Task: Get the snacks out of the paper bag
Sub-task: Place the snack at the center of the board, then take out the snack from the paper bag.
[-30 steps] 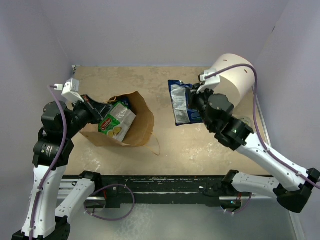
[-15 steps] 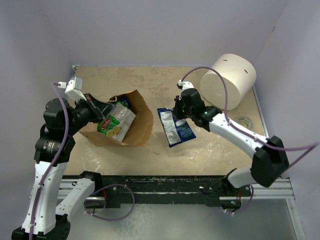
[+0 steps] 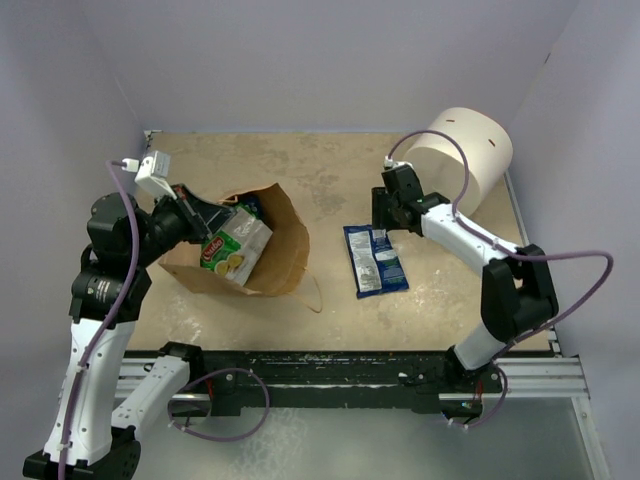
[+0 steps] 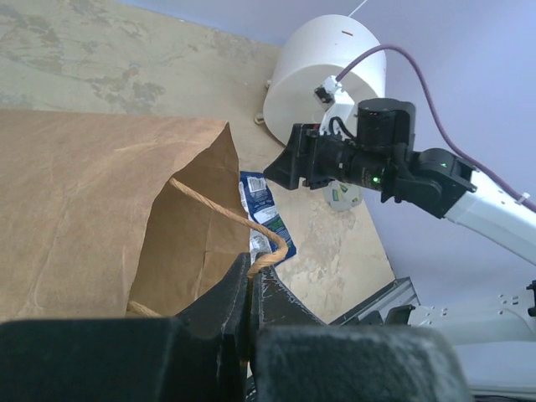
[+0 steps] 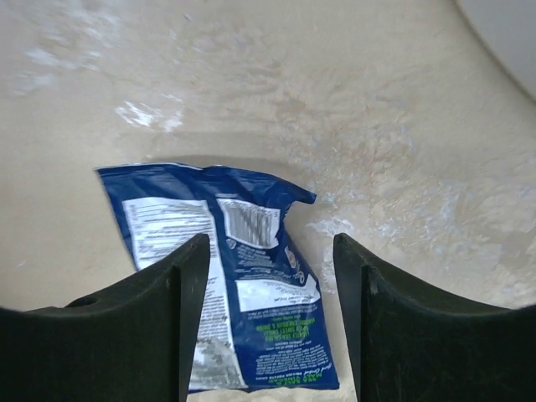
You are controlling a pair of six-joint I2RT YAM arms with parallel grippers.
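progress: partial | blue packet [image 3: 375,260] out, flat on desk [image 3: 330,170] right of bag [image 3: 275,255] | green packet [image 3: 235,247] left in bag mouth | right fingers [image 3: 383,218] spread, empty, above blue packet | left fingers [image 4: 251,278] pinched on handle [image 4: 209,205]

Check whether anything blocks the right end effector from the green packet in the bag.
Sideways, the paper bag puts its own brown wall between the right end effector and the green packet. From above, the packet shows uncovered in the bag's mouth.
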